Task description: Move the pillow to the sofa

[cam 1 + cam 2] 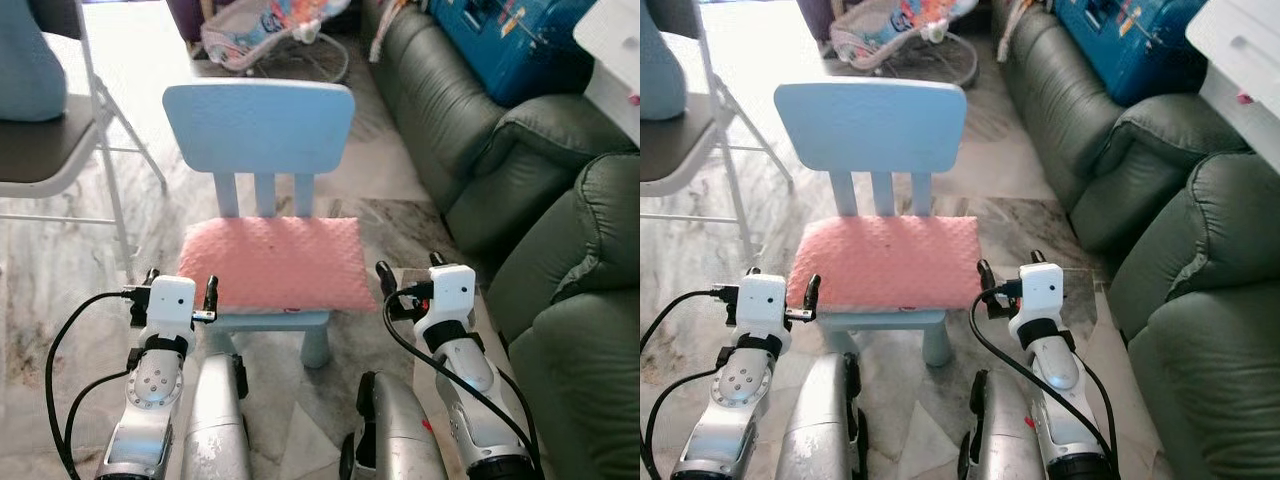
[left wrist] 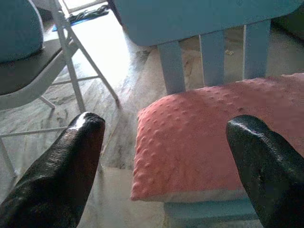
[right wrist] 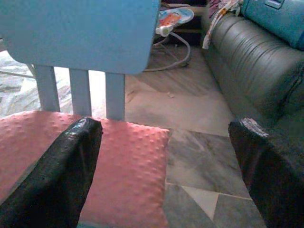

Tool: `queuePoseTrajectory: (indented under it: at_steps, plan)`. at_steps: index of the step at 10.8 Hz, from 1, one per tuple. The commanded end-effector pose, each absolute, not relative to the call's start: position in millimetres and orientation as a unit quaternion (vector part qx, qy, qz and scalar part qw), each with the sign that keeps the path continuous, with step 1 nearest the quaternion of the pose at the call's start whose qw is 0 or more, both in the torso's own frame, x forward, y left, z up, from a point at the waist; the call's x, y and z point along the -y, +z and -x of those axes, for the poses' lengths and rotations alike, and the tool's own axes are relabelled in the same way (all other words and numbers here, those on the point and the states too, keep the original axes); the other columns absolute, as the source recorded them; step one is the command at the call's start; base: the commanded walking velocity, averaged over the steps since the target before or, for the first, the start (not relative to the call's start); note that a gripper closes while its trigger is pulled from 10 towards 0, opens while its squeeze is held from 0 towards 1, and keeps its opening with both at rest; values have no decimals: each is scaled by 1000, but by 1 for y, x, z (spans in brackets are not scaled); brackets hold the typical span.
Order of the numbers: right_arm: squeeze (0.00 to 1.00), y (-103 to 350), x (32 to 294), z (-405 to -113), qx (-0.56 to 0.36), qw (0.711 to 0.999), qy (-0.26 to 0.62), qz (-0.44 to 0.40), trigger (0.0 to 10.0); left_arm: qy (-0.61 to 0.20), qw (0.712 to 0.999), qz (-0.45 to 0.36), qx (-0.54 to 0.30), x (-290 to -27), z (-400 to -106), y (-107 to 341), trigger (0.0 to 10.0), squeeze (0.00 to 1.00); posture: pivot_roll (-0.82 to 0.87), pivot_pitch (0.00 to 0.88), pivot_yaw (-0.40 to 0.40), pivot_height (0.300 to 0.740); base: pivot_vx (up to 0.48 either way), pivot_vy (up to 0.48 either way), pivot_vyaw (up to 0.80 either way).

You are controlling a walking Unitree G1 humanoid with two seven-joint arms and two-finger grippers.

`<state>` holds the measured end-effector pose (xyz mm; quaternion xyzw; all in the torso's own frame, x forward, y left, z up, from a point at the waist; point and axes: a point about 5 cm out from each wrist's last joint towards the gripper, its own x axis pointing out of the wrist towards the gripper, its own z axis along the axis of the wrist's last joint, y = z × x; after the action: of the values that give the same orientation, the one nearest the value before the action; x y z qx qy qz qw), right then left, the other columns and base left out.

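Daylight enters from the far left, glaring white on the floor [image 1: 130, 40]. Head views are sharp. Wrist views are softer, their near black fingers [image 2: 57, 171] blurred.

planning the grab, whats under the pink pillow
The pink pillow lies on the seat of a small light blue chair. Only the seat's front edge shows beneath it; the rest of the seat is covered.

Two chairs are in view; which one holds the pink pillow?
The small blue chair straight ahead of the robot; the pink pillow lies on its seat. The grey folding chair to the left holds something blue instead.
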<state>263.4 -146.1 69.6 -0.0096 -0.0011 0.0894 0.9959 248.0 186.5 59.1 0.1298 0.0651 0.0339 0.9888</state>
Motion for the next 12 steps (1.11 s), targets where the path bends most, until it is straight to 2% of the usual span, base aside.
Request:
queuePoseTrajectory:
  at_steps: [1, 3, 4, 10, 12]
  plan:
    - [0, 65, 147, -261, -13, 996, 91, 8, 10000, 32, 988, -132, -75, -186, -245, 56, 10000, 0, -5, 128, -51, 538, 0, 0, 0]
    - [0, 68, 146, -263, -6, 995, 96, 4, 10000, 9, 991, -108, -77, -179, -246, 57, 10000, 0, -5, 132, -52, 498, 0, 0, 0]
    - [0, 67, 141, -262, -7, 994, 108, -4, 10000, 10, 991, -108, -76, -178, -247, 57, 10000, 0, -9, 132, -53, 494, 0, 0, 0]
    - [0, 68, 140, -262, -10, 992, 122, 9, 10000, 26, 991, -110, -66, -178, -251, 61, 10000, 0, -18, 140, -58, 494, 0, 0, 0]
    - [0, 68, 139, -262, -8, 992, 127, 7, 10000, 34, 990, -118, -66, -180, -253, 62, 10000, 0, -20, 140, -59, 494, 0, 0, 538]
